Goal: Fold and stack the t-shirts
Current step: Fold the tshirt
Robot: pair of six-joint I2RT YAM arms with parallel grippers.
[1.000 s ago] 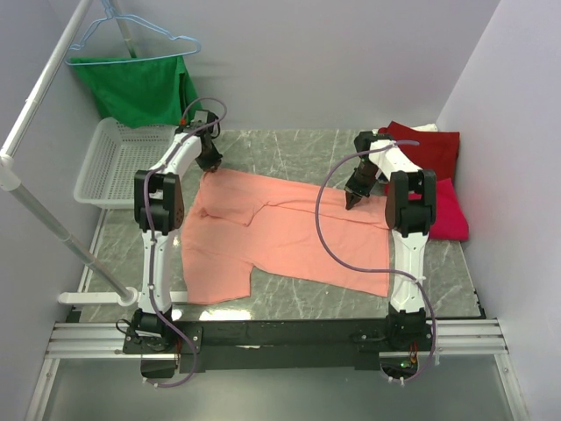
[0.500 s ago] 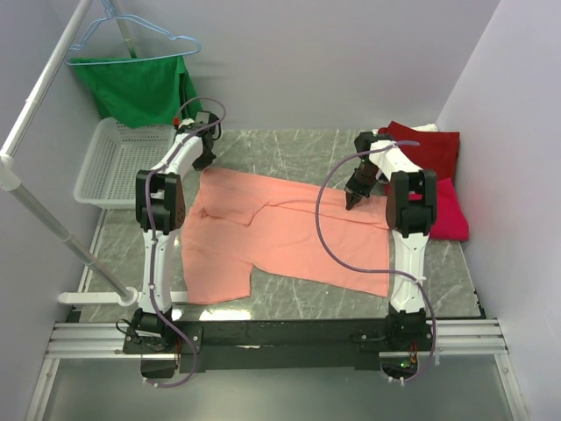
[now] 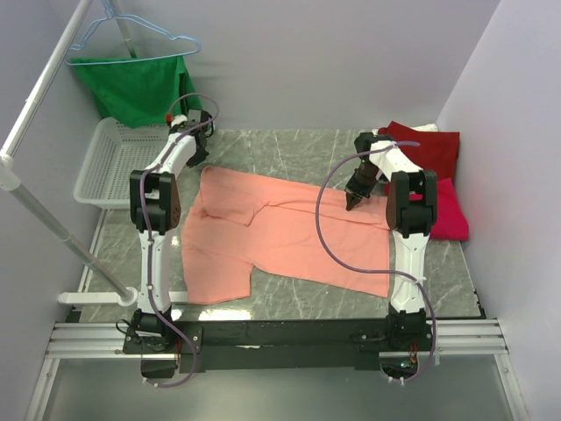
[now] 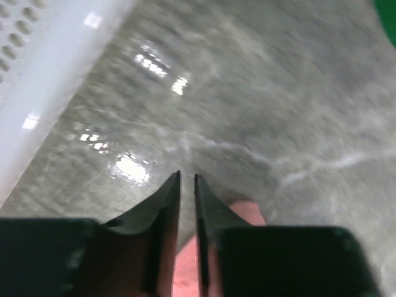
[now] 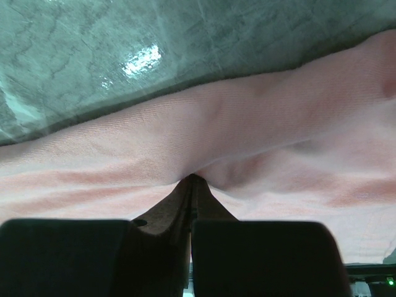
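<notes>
A salmon-pink t-shirt (image 3: 280, 232) lies spread flat on the marble table (image 3: 289, 149). My right gripper (image 3: 352, 202) is shut on a pinch of its cloth near the far right edge; in the right wrist view the fabric (image 5: 247, 124) puckers at the closed tips (image 5: 193, 177). My left gripper (image 3: 198, 158) hovers just past the shirt's far left corner, jaws a narrow slit apart with nothing in them (image 4: 187, 176); the pink corner (image 4: 247, 210) shows below the fingers. A dark red t-shirt (image 3: 429, 149) and a crimson-pink one (image 3: 447, 215) lie at the far right.
A white mesh basket (image 3: 114, 162) stands left of the left gripper, its wall (image 4: 43, 62) close in the left wrist view. A green garment (image 3: 136, 88) hangs on a light-blue hanger (image 3: 131, 35) from a white rail (image 3: 44, 96). Walls close both sides.
The left gripper has drawn back and to the left, off the shirt's corner toward the basket, without taking cloth along. The right gripper and the shirt have stayed put.
</notes>
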